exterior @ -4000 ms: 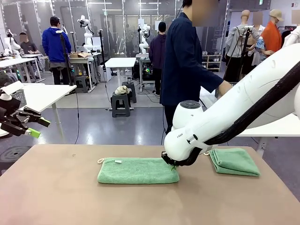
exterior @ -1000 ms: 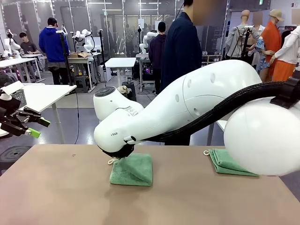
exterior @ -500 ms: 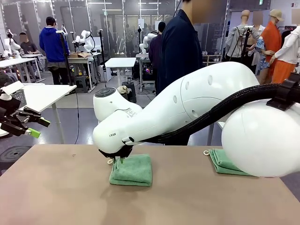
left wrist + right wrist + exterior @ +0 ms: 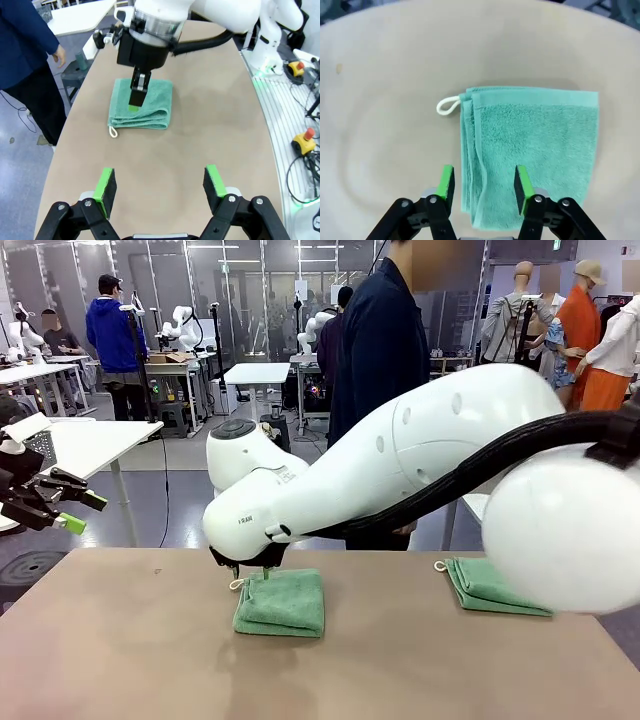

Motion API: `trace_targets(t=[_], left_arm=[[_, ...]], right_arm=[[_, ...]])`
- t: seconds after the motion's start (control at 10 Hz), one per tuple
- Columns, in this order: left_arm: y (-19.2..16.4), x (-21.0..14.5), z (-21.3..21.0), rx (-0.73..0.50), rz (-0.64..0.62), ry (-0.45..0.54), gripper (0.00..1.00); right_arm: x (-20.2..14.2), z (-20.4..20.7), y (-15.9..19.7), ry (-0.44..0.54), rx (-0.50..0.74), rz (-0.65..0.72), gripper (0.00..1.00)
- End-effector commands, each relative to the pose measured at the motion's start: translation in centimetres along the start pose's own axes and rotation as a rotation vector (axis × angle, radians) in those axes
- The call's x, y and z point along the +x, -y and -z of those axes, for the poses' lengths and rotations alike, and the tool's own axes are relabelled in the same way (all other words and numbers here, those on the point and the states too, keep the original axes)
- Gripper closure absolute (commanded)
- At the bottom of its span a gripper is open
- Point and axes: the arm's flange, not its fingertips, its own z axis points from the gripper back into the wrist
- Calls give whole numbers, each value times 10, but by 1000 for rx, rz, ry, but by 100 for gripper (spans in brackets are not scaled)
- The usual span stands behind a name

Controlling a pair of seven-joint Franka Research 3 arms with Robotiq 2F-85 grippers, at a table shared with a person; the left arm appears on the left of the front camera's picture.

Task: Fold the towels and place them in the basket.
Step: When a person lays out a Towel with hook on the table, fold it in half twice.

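Right end effector (image 4: 482, 187) apparently above towel (image 4: 535, 150)

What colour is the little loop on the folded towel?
White loop, on the mint-green towel; right wrist view.

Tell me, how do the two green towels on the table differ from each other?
The middle towel lies in full view under the right gripper, whose jaws are apart above it; the right-hand towel is partly hidden behind the robot's arm, with no gripper at it. The middle towel's white loop sits at its left corner; the right-hand towel's loop is also at its left corner. Both are mint green, folded and flat on the table.
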Motion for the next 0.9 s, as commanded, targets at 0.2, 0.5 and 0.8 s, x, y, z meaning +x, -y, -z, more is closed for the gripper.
trace_targets(t=[0.2,0.5,0.8], left_arm=[[2,1,0,3,2,5,11],[2,1,0,3,2,5,11],[2,1,0,3,2,5,11]], right_arm=[[-17,-56,98,-82,127,-38,39],[-22,-75,140,-74,145,57,39],[-20,-82,159,-72,159,54,39]])
